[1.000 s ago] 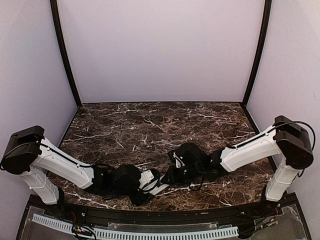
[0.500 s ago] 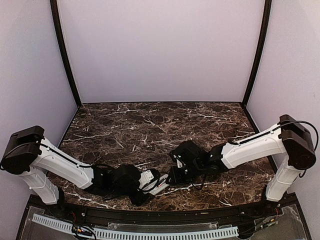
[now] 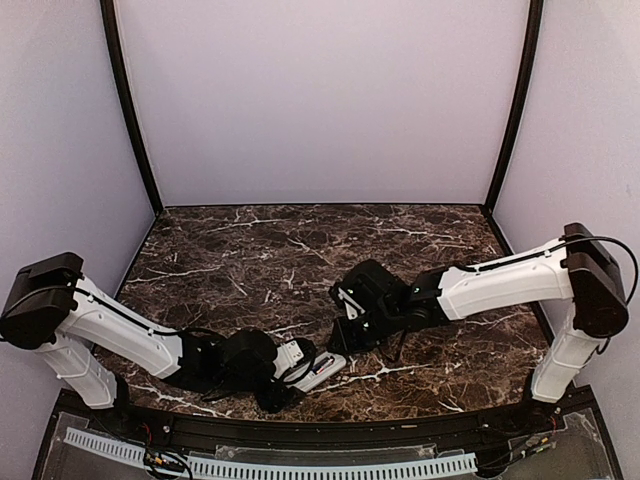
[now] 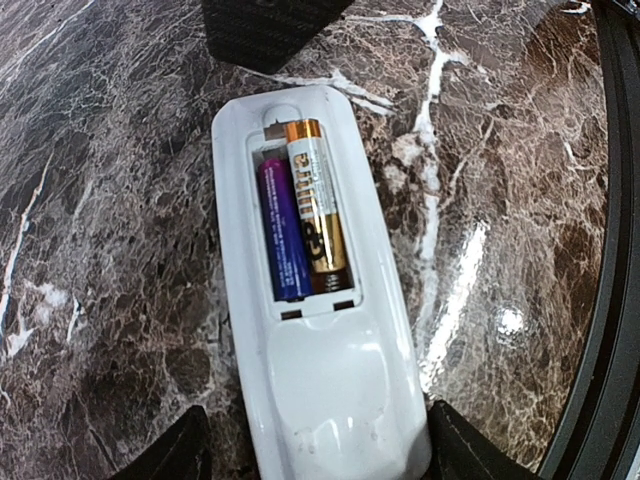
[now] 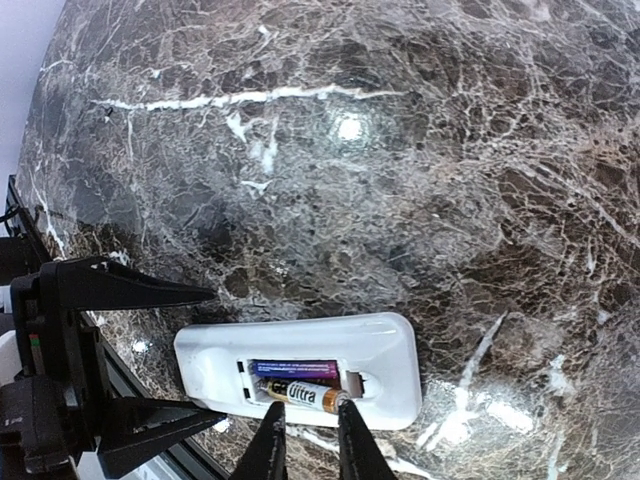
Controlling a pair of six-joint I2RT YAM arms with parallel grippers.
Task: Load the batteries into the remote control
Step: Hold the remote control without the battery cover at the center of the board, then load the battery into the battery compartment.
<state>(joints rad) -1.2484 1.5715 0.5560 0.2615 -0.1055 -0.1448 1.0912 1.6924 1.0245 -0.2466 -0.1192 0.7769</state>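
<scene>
The remote control (image 4: pixel 310 300) lies back-up on the marble near the front edge, its battery bay uncovered. A purple battery (image 4: pixel 282 235) and a gold battery (image 4: pixel 322 215) lie side by side in the bay. My left gripper (image 4: pixel 315 455) straddles the remote's near end; its right finger (image 4: pixel 450 455) touches the remote and the left finger stands off it. My right gripper (image 5: pixel 307 405) hovers just above the gold battery (image 5: pixel 300 394), fingers slightly apart with nothing between them. From above, the remote (image 3: pixel 325 367) sits between the two grippers.
The dark marble table (image 3: pixel 300 250) stretches back to pale walls with two black corner posts. The black front rim (image 4: pixel 610 300) runs close to the remote's right side. No back cover shows in any view.
My right gripper has lifted and drawn back from the remote toward the table's middle. The remote now shows more fully in front of the left gripper.
</scene>
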